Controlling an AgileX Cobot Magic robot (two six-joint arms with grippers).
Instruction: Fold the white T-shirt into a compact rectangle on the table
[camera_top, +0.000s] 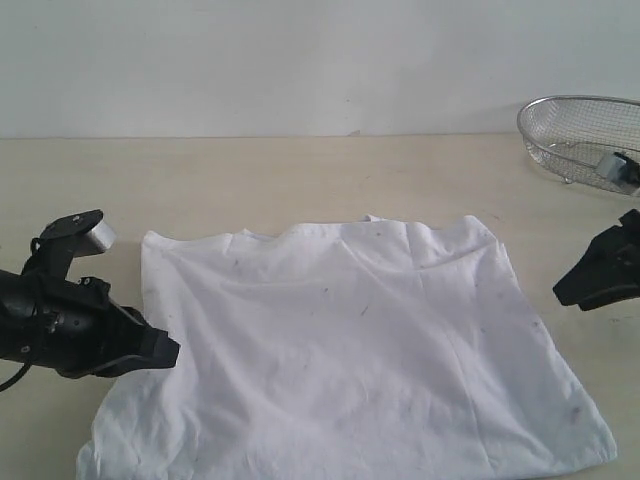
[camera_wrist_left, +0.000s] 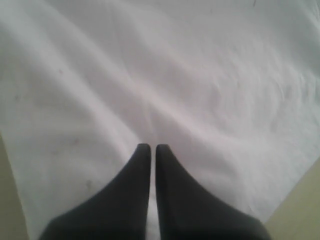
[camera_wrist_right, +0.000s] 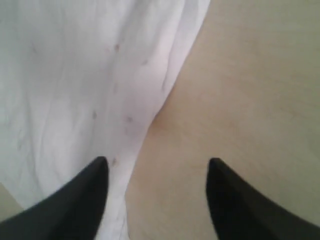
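Note:
The white T-shirt (camera_top: 360, 340) lies spread on the table (camera_top: 300, 170), plain side up, with light creases and its near edge running out of the frame. My left gripper (camera_top: 170, 350) sits at the shirt's left edge. In the left wrist view that gripper (camera_wrist_left: 150, 146) is shut, its tips just over the cloth (camera_wrist_left: 200, 75), with nothing seen pinched. My right gripper (camera_top: 562, 292) hovers just off the shirt's right edge. It stands open (camera_wrist_right: 157, 162), one finger over the shirt's border (camera_wrist_right: 75, 75) and the other over bare tabletop (camera_wrist_right: 250, 100).
A silver wire-mesh basket (camera_top: 580, 135) stands at the far right back of the table, partly behind the right arm. A pale wall rises behind the table's far edge. Bare tabletop shows beyond the collar and on both sides of the shirt.

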